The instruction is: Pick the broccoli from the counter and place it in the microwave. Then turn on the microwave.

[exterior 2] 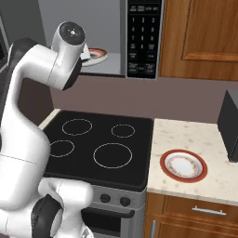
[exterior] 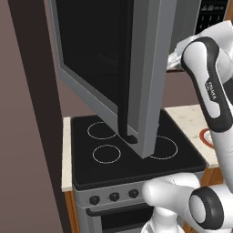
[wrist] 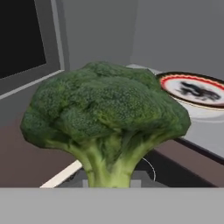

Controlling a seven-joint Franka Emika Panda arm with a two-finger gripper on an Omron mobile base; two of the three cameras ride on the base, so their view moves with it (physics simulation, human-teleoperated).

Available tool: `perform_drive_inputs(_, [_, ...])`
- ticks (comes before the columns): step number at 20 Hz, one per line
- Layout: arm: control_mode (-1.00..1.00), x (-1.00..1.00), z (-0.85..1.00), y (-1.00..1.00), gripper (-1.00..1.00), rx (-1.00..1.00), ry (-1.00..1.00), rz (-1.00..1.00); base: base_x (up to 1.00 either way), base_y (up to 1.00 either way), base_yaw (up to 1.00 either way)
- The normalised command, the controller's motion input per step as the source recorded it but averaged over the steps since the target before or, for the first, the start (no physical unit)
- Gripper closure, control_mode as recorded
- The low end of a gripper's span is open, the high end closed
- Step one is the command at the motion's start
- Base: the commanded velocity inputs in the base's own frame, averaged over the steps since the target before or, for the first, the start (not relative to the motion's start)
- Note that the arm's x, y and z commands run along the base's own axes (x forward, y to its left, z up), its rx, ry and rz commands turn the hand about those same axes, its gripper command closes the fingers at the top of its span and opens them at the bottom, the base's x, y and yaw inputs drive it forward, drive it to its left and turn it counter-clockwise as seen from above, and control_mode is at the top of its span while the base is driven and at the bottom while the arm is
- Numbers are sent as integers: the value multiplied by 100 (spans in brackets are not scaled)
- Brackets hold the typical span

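The microwave (exterior 2: pixel 116 37) stands open above the cooktop (exterior 2: pixel 100 146), its door (exterior: pixel 113 68) swung wide, a red-rimmed plate (wrist: pixel 194 89) inside. The broccoli (wrist: pixel 105 118) is held by its stem in the narrowly closed pincer, just before the cavity mouth — the placing step is judged under way. Next, it must be carried onto the plate and released. Keypad (exterior 2: pixel 145 39) writing is too small to be read.
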Motion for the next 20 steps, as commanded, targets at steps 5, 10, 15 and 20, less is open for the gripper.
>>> perform_drive_inputs(5, [-100, 48, 10, 7, 100, 4, 3, -6, 0, 0, 0])
perform_drive_inputs(10, [-100, 48, 0, 8, 100, 0, 7, -11, 0, 0, 0])
perform_drive_inputs(15, [-100, 52, 0, 4, 100, 0, 1, -11, 0, 0, 0])
perform_drive_inputs(20, [-100, 51, 0, 0, 100, 0, 0, -9, 0, 0, 0])
